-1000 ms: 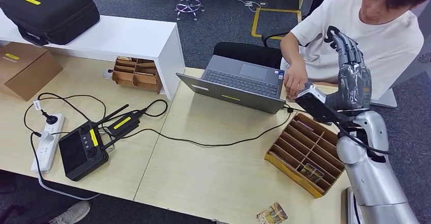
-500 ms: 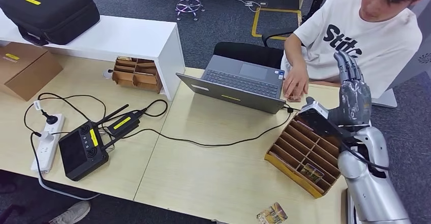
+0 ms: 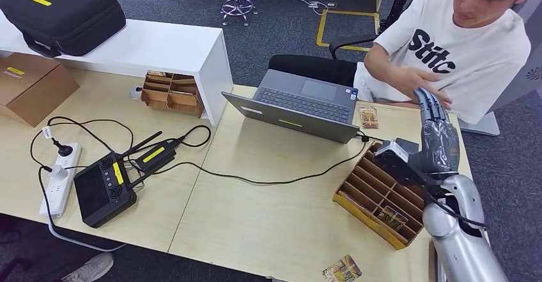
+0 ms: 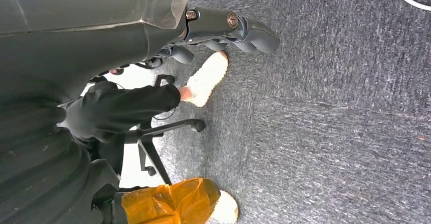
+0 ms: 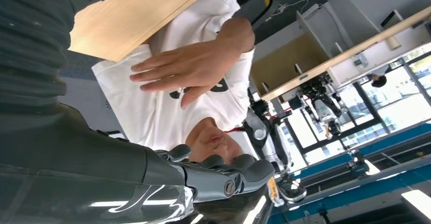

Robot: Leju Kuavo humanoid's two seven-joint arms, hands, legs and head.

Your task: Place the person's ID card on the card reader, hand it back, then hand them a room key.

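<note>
Currently our right hand (image 3: 438,138) hovers over the table (image 3: 275,218), fingers (image 3: 429,104) straight, holding nothing; ID card (image 3: 368,117) lies beside the laptop (image 3: 295,105). Left fingers (image 4: 244,28) look loosely curled, empty.

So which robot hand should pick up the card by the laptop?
Probably the right robot hand: it is raised above the table near the card. The left robot hand hangs over the floor.

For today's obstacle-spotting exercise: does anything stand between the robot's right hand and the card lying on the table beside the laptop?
No. In the head view the person's hand hangs beside the right hand, above the table corner. The card lies bare by the laptop.
</note>
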